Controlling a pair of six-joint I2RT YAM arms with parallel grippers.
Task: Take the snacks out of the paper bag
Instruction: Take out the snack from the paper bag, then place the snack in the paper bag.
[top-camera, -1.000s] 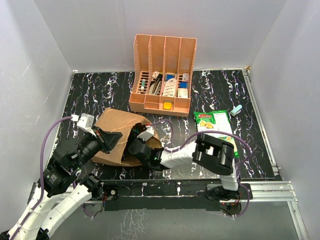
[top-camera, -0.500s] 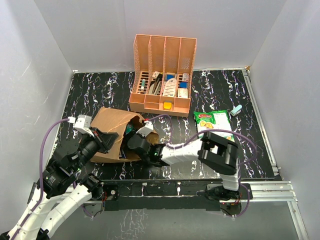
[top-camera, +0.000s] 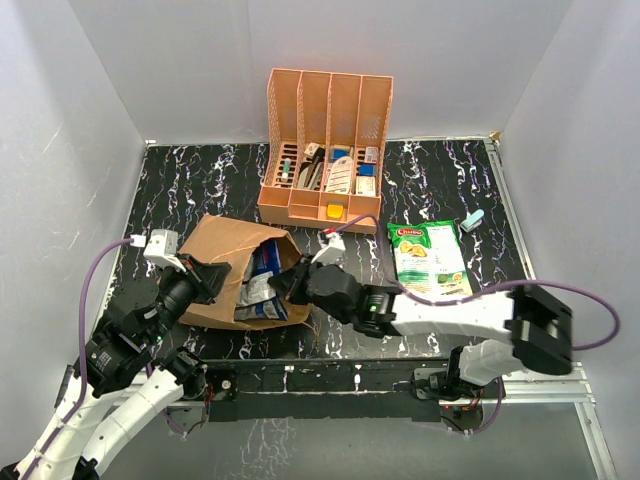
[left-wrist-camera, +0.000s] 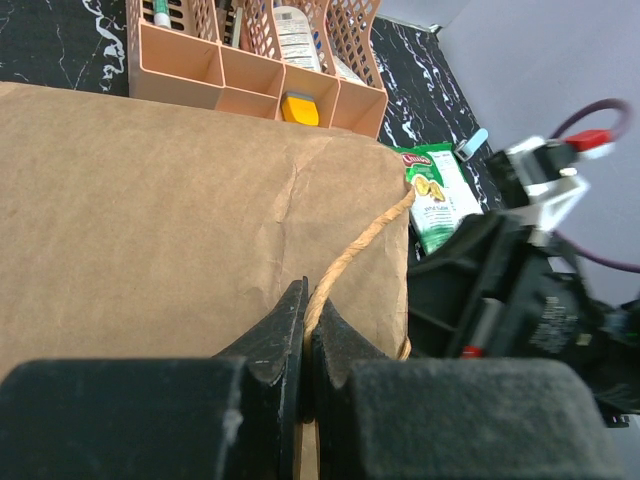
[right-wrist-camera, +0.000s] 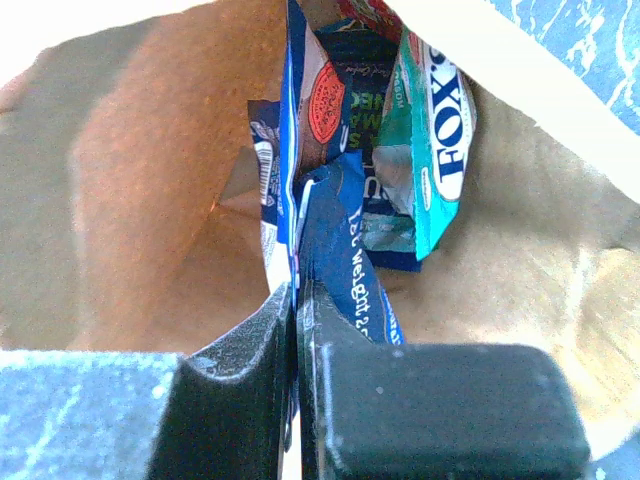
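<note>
"Near the table's (top-camera: 200, 180) front-left corner, how does the paper bag (top-camera: 225, 245) lie?"

"On its side, with its mouth turned toward the right edge. The mouth is crowded. A blue packet (right-wrist-camera: 345, 260) sits foremost, partly out of the opening, and a teal packet (right-wrist-camera: 435, 150) stands just beside it. More glossy wrappers (right-wrist-camera: 350, 105) sit deeper in, too jumbled to tell apart."

"Who has hold of what?"

"The right gripper (right-wrist-camera: 297, 300) reaches to the mouth from the right, its jaws clamped on an edge of the blue packet. The left gripper (left-wrist-camera: 305, 315) is at the bag's near side, jaws pinched together on the twisted cord handle (left-wrist-camera: 360, 235) where it crosses the brown paper."

"Is any snack outside the bag?"

"One green packet (top-camera: 430, 258) lies flat on the table, right of the middle and well apart from the bag."

"And farther out?"

"An orange organiser (top-camera: 325, 150) stands at the middle of the back edge, its four compartments holding small stationery (top-camera: 340, 175). A small pale-blue item (top-camera: 472, 220) lies near the right edge, just beyond the green packet's far corner."
</note>
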